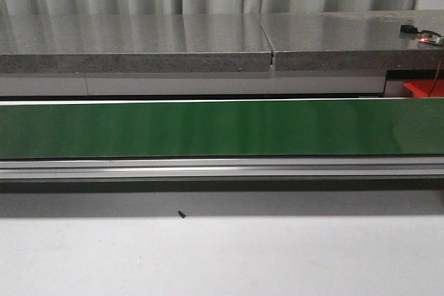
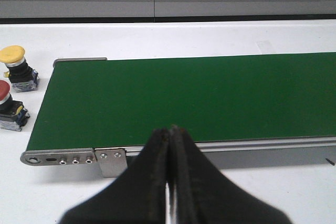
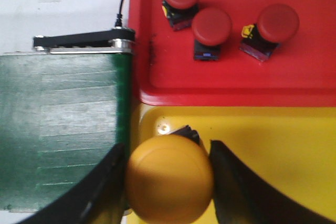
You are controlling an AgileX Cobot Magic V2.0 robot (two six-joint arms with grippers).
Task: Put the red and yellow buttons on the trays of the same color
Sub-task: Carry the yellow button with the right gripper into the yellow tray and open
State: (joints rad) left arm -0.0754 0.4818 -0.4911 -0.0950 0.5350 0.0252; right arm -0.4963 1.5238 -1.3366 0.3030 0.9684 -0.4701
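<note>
Three red buttons (image 3: 211, 26) already sat on the red tray (image 3: 315, 72), and the right gripper (image 3: 167, 182) had its fingers clamped on either side of a yellow button (image 3: 169, 178), carried over the near-belt corner of the yellow tray (image 3: 278, 145). The likeliest fault here was a release too close to that corner: the button's cap hung beside the tray's rim and the end of the green conveyor belt (image 3: 63, 129), so it could catch the lip and tip out, or roll back toward the belt. Farther across the yellow tray lay bare surface, plenty of room to shift inward before letting go; the red tray's edge bordered it on the far side. The left gripper (image 2: 169, 145) was closed with nothing between its fingers, poised over the belt's near rail. Off the belt's end, a second yellow button (image 2: 12, 56) and a red button (image 2: 4, 92) waited on the white table (image 2: 210, 35), close together, which could crowd a finger.
</note>
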